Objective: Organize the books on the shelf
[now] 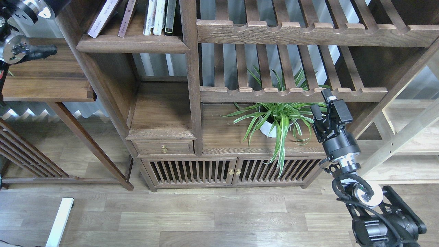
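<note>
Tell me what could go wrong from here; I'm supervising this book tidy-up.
1. The books lean loosely on the shelf; a nudge might topple them.
2. The right pincer, open and empty, sits close to the spider plant and could snag its leaves.
3. The left arm is barely in view, so its reach is hard to judge.

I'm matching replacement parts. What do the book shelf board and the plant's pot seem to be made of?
The shelf looks like solid dark-stained wood with a matte finish: visible grain and a rounded moulded front edge. The pot appears to be smooth white ceramic or plastic; leaves hide most of it.
</note>
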{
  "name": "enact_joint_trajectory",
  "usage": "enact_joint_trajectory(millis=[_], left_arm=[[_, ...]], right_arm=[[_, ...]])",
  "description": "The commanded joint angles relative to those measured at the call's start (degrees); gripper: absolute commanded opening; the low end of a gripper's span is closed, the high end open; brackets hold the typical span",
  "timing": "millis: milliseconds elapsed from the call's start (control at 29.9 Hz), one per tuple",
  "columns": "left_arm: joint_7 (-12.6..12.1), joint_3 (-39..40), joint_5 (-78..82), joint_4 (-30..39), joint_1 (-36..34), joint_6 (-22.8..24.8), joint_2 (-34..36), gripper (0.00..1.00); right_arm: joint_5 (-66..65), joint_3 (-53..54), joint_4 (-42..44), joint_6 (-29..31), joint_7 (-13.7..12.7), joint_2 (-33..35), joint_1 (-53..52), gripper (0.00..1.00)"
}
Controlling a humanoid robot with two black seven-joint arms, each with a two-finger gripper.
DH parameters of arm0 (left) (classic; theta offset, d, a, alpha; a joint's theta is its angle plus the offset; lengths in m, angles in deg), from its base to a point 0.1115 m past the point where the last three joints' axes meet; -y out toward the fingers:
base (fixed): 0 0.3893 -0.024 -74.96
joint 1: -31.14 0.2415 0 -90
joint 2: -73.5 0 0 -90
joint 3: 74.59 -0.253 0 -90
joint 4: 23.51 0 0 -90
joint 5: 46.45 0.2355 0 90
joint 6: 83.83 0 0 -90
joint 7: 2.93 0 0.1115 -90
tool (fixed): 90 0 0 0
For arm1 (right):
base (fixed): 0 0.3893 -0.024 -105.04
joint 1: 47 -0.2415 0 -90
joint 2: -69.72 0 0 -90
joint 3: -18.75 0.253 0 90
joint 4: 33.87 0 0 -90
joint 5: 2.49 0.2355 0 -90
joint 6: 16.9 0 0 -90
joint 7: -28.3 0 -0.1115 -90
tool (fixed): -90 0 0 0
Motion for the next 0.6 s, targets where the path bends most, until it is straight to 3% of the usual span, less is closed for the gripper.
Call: enact_joint_trajectory(millis=[0, 401, 568], left_arm=[[-0.1, -0.1, 0.0, -0.2, 0.0, 0.0, 0.0, 0.03], [-0.2, -0.4, -0.1, -0.4, 0.0, -0.3, -0.2, 0.08], [-0.2, -0.6, -0.1, -0.4, -0.1, -2.2, -0.8, 0.17]], right_arm=[[0.1, 0.0, 0.0, 0.0, 0.0, 0.1, 0.0, 0.87], [0.1, 1.0, 0.1, 0.0, -0.1, 0.1, 0.0, 0.87], [0.1, 0.9, 0.1, 0.0, -0.1, 0.1, -0.1, 0.87]])
